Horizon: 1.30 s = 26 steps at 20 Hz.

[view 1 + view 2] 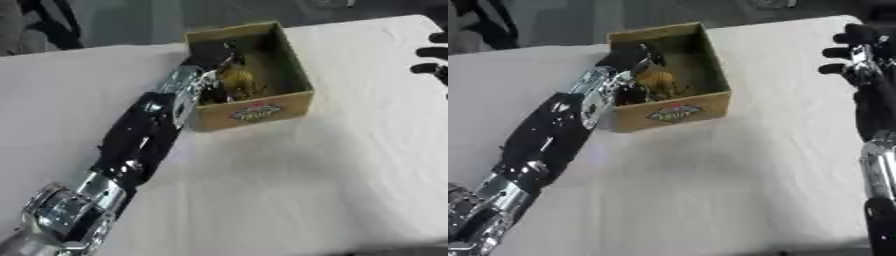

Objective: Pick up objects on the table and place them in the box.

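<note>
White cloth (289, 190) under cardboard box (293, 65); left hand (633, 56) inside over yellow-brown obj (658, 80), grip can't tell. Right-eye view shows right hand (859, 55) w/ forearm, fingers straight, holding nothing; left-eye only fingertips.

text: none legible | label: oval emblem (255, 113) in red, blue and pale tones on the front wall of the cardboard box (297, 65) | lettering on it too blurred to read | other signs: none readable
</note>
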Tool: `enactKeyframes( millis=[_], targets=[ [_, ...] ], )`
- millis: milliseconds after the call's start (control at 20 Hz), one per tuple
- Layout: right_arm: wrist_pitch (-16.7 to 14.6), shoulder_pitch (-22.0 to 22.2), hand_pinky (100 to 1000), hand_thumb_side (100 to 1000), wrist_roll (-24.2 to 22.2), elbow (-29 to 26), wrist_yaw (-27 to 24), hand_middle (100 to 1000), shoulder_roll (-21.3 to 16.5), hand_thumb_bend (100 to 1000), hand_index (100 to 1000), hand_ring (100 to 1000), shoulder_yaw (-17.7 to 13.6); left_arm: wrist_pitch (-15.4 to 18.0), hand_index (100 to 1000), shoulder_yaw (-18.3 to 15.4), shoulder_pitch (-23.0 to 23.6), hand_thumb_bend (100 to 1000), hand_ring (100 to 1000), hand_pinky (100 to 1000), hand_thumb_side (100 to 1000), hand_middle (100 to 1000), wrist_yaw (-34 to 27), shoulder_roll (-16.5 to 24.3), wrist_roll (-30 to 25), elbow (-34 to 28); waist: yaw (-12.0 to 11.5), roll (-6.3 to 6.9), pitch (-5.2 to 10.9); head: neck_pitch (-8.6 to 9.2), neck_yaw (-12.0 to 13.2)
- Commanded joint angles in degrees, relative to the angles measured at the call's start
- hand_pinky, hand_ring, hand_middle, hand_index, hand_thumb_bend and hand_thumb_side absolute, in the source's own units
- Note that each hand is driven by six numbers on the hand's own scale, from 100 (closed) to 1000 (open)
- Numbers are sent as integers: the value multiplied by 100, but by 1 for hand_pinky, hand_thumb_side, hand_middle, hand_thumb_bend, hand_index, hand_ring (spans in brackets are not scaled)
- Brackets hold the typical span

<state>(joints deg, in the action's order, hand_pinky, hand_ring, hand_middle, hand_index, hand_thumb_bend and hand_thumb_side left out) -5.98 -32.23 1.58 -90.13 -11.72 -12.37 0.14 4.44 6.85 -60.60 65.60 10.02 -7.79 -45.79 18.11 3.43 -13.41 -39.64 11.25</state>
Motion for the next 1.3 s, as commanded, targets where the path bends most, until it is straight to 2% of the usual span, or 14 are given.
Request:
enactKeyframes(
  millis=[50, 250, 400, 550, 650, 800, 1000, 1200, 1250, 1300],
  targets=[
    [-12, -62, 575, 495, 1, -65, -22, 663, -57, 100, 755, 671, -10, 69, 788, 11, -87, 912, 713, 742, 340, 725, -260, 79, 166, -347, -21, -55, 120, 15, 38],
    [-10, -45, 575, 495, 7, -54, -13, 662, -60, 100, 754, 671, -14, 128, 773, 70, -27, 928, 697, 745, 334, 697, -927, 166, 393, -890, -84, -68, 137, -23, 15],
    [-10, -24, 575, 498, 8, -44, -6, 662, -65, 100, 754, 671, -15, 92, 766, 88, 23, 860, 691, 747, 301, 686, -1640, 278, 611, -1475, -156, -88, 153, -58, -5],
    [-13, 7, 575, 498, 21, -35, 0, 662, -75, 100, 753, 671, -28, -23, 756, 123, 111, 655, 678, 743, 307, 666, -2441, 445, 776, -2114, -247, -103, 176, -100, -28],
    [-16, 25, 575, 497, 28, -34, -1, 662, -70, 100, 753, 672, -35, -149, 745, 93, 213, 550, 668, 740, 301, 652, -3049, 570, 921, -2585, -322, -116, 196, -128, -50],
    [-17, 61, 576, 500, 34, -26, -1, 662, -74, 100, 753, 672, -45, -400, 725, -50, 473, 457, 646, 725, 310, 621, -3959, 722, 1196, -3237, -431, -132, 228, -158, -112],
    [-21, 125, 575, 503, 54, -16, 10, 661, -78, 100, 751, 672, -63, -646, 718, -260, 985, 408, 634, 716, 352, 608, -5074, 804, 1595, -3915, -609, -152, 264, -183, -187],
    [-28, 170, 575, 507, 61, -10, 16, 660, -86, 100, 749, 671, -72, -748, 715, -399, 1475, 379, 624, 703, 391, 600, -5798, 896, 1805, -4365, -754, -153, 288, -222, -228],
    [-29, 183, 575, 509, 62, -8, 16, 660, -88, 100, 748, 671, -73, -756, 714, -426, 1576, 304, 622, 700, 441, 598, -5955, 912, 1844, -4452, -779, -154, 289, -231, -237],
    [-27, 197, 575, 510, 63, -3, 16, 660, -93, 100, 748, 671, -72, -757, 713, -455, 1674, 377, 621, 699, 395, 597, -6089, 927, 1887, -4533, -819, -157, 293, -240, -248]
  ],
)
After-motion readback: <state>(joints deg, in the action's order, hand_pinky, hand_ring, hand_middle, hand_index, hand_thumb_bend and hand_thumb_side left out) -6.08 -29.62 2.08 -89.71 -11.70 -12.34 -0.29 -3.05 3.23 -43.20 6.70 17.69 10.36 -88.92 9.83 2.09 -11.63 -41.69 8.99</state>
